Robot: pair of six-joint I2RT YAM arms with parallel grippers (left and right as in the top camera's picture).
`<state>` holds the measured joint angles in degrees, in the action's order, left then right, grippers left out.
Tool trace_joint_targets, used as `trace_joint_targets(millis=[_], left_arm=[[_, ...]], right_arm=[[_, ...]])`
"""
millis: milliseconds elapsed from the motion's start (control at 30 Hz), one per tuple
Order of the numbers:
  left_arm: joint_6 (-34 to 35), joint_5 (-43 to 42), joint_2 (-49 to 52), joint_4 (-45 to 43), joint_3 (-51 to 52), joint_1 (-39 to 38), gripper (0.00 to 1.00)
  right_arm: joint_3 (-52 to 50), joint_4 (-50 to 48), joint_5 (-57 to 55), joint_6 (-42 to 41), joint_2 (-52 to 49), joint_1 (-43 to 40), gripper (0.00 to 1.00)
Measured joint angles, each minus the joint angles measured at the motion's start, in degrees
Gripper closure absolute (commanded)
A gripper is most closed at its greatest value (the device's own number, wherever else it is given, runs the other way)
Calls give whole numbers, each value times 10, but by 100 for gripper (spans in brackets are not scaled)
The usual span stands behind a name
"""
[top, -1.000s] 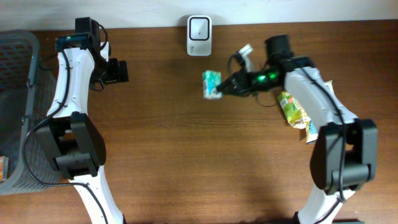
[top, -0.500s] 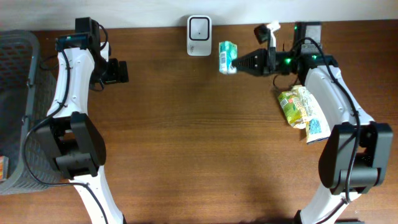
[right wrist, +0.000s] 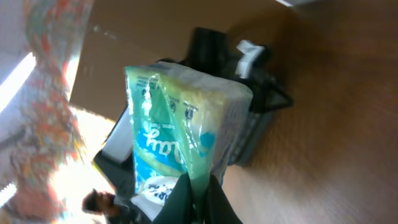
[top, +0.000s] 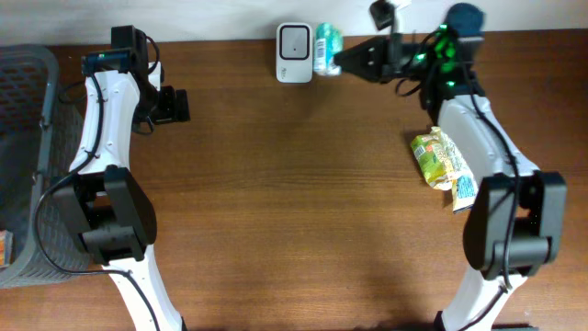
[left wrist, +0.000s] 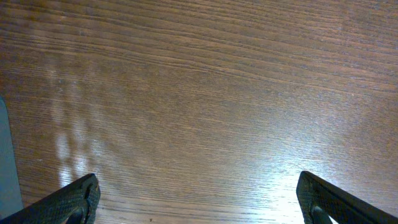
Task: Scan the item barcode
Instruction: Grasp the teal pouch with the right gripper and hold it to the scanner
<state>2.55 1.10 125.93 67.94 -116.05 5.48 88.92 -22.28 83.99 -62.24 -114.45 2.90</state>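
Now the right gripper, closed on the green packet, had carried it up to the top centre, just beside the white scanner, so the scan seemed close. The left gripper stood open, upper left.

On the left wrist view I only get the tips of the left gripper; the bottom edge cuts off the rest. On the right wrist view the green packet has print too soft for me to read, its lower end sits behind the right gripper, and the colourful patch is an unidentifiable blur. Overhead, the basket runs off the left edge.
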Motion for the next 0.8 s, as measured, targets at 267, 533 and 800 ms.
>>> trace_joint_targets(millis=[267,533,800], left_arm=[[0,0,0,0,0,0,1],[0,0,0,0,0,0,1],[0,0,0,0,0,0,1]], right_arm=[[44,547,-356,350,-28,13,96],[287,563,-958,645,-31,171,96],[289,239,-1140,1091,-202,236,96]])
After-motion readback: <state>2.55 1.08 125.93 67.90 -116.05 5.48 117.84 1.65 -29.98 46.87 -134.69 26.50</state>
